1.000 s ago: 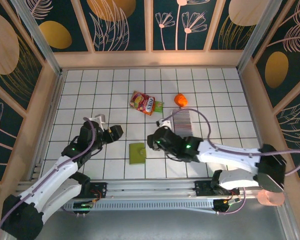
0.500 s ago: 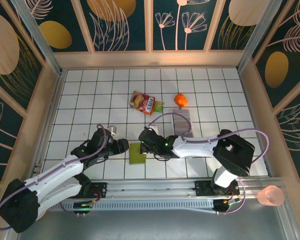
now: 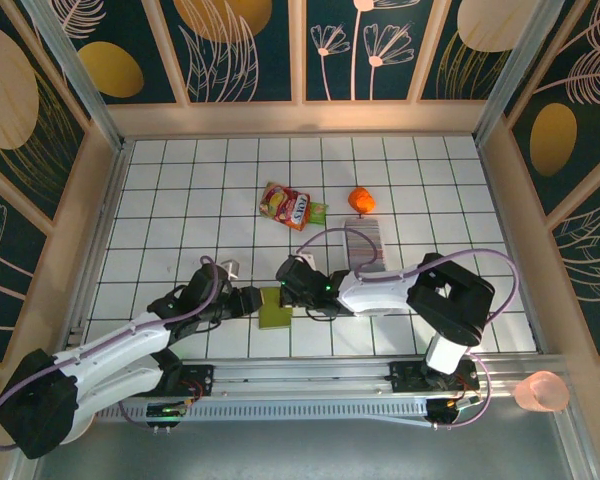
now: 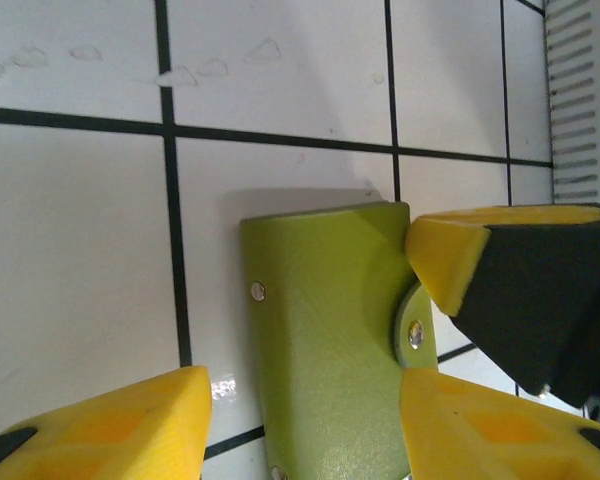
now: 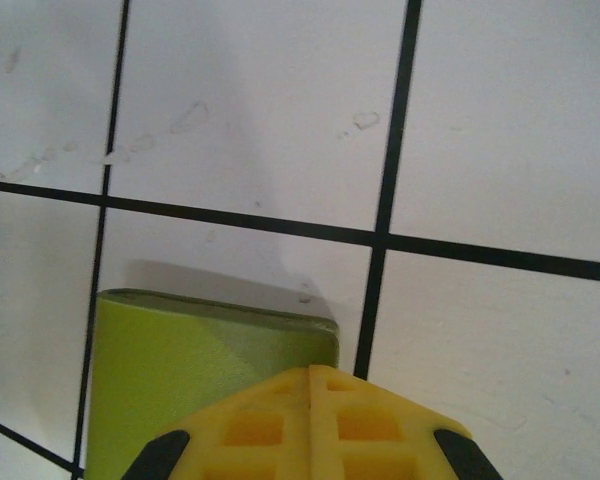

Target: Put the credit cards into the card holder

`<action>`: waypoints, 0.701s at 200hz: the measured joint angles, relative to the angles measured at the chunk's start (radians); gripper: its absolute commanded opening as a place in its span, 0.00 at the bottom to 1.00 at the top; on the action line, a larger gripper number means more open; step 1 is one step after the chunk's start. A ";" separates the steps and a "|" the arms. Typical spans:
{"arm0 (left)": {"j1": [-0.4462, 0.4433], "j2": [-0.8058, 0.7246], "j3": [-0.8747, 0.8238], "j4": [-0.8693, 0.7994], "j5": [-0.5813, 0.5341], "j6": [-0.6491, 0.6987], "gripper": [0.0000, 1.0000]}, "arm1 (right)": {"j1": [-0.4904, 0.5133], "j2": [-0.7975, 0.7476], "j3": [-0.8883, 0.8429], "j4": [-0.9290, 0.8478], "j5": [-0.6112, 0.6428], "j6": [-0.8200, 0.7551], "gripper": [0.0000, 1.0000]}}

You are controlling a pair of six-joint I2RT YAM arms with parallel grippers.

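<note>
The card holder (image 3: 273,308) lies closed on the white tiles, an olive-green square with small metal studs (image 4: 325,340) (image 5: 180,365). My left gripper (image 3: 247,300) is open at its left side, its yellow fingers (image 4: 110,425) standing either side of the holder (image 4: 305,425). My right gripper (image 3: 289,291) is shut, its tips (image 5: 310,385) pressed together over the holder's right corner; its yellow-and-black tip (image 4: 480,270) touches the holder's tab edge in the left wrist view. The credit cards (image 3: 365,247) stand packed as a grey striped block behind the right arm.
A red and yellow snack packet (image 3: 286,206) and a small orange object (image 3: 361,199) lie farther back. A metal rail (image 3: 300,378) runs along the table's front edge. A pink cup (image 3: 540,392) sits off the table at the lower right.
The right gripper swung left from beside the cards to the holder's right corner. The left gripper moved right and forward until its fingers straddle the holder.
</note>
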 measured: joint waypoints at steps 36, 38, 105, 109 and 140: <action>-0.023 0.023 -0.011 0.018 0.009 -0.009 0.46 | 0.000 0.003 -0.011 0.028 0.000 0.014 0.00; -0.026 0.024 -0.011 0.021 0.008 -0.010 0.46 | 0.000 0.003 -0.013 0.030 0.000 0.015 0.00; -0.105 0.111 -0.021 0.102 0.016 -0.044 0.35 | 0.000 0.002 -0.047 0.098 0.005 0.051 0.00; -0.105 0.114 -0.021 0.104 0.015 -0.044 0.35 | 0.000 0.002 -0.048 0.101 0.005 0.053 0.00; -0.109 0.087 -0.026 0.102 0.003 -0.055 0.40 | 0.000 -0.002 -0.061 0.120 0.007 0.058 0.00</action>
